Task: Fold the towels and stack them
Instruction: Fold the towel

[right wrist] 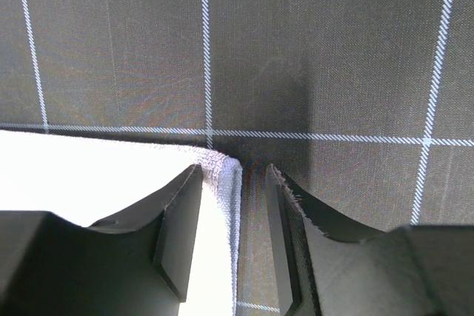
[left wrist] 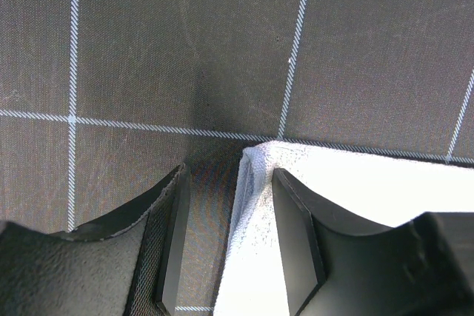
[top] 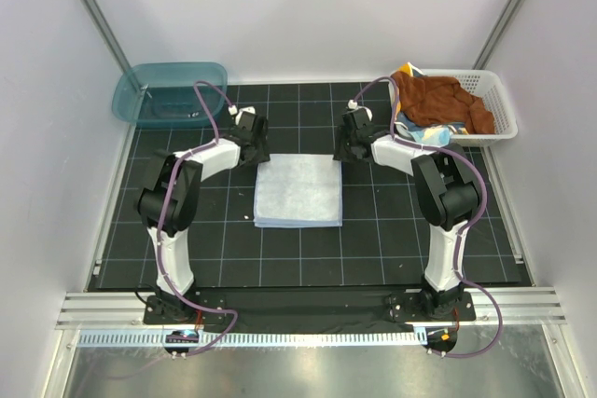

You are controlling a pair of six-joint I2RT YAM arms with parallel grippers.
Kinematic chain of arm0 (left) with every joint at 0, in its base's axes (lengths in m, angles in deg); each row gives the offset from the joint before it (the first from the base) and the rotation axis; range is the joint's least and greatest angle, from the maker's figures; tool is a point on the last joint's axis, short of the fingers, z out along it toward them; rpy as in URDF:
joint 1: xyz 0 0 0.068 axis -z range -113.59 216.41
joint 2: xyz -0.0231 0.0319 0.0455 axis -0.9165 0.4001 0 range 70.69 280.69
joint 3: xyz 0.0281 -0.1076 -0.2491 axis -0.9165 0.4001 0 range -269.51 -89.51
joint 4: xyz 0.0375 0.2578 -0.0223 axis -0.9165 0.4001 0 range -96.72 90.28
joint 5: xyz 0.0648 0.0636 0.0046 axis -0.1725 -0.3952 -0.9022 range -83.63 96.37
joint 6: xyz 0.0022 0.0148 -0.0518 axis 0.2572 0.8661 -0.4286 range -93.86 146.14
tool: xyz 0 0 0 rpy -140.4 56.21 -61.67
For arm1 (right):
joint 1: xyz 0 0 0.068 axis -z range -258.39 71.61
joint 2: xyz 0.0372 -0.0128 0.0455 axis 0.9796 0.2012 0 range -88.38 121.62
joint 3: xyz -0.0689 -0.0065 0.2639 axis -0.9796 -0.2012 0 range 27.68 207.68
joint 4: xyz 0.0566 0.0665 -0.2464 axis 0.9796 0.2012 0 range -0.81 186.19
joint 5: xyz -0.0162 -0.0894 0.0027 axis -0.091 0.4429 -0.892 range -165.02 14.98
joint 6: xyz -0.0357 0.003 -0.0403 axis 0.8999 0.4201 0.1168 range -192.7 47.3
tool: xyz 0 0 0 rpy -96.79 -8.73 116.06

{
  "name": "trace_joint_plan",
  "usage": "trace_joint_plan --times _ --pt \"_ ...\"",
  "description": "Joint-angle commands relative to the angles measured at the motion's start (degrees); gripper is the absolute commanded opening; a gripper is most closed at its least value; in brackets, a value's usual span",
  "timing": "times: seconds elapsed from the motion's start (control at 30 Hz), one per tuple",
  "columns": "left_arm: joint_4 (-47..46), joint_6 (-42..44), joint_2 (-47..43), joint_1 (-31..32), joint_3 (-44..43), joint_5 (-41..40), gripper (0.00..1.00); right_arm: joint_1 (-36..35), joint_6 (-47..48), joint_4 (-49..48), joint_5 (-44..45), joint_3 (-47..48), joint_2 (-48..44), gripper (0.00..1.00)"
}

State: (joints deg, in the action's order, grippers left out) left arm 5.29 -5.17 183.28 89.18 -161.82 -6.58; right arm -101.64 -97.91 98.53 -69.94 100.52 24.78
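Pale towel (top: 298, 191) mid-fold; left gripper (left wrist: 226, 246) and right gripper (right wrist: 233, 238) are set half-open astride its far corners, apparently nothing clamped; both corners to be pinched next

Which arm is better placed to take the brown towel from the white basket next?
Right, probably. The right gripper is close to the white basket holding the brown towel; the left gripper is on the other side of the folded pale blue towel, farther away.

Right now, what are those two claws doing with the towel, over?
Left gripper, right gripper open, each straddling a far corner. Pale towel folded flat on mat. More towels in basket. Nothing on top.
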Motion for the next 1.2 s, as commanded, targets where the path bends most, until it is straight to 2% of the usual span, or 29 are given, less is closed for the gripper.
trace_joint_plan --times 0.0,0.43,0.73,1.03,1.17 --pt "1.6 -0.6 0.0 0.0 0.2 1.9 0.52 -0.1 0.4 -0.7 -0.7 0.9 -0.8 0.46" --pt "0.0 0.9 -0.4 -1.6 -0.6 6.3 0.52 -0.6 -0.1 -0.2 -1.0 2.1 1.6 0.37" --pt "-2.3 -0.1 0.8 -2.3 -0.1 9.2 0.51 -0.5 0.0 -0.4 -1.3 2.5 2.7 0.26" --pt "-3.3 -0.6 2.5 -2.5 0.3 10.5 0.36 -0.5 0.3 0.1 -1.4 2.7 3.4 0.17" --pt "-4.5 -0.9 2.9 -2.5 0.9 10.4 0.36 -0.5 0.7 -0.1 -1.4 2.7 3.6 0.13"
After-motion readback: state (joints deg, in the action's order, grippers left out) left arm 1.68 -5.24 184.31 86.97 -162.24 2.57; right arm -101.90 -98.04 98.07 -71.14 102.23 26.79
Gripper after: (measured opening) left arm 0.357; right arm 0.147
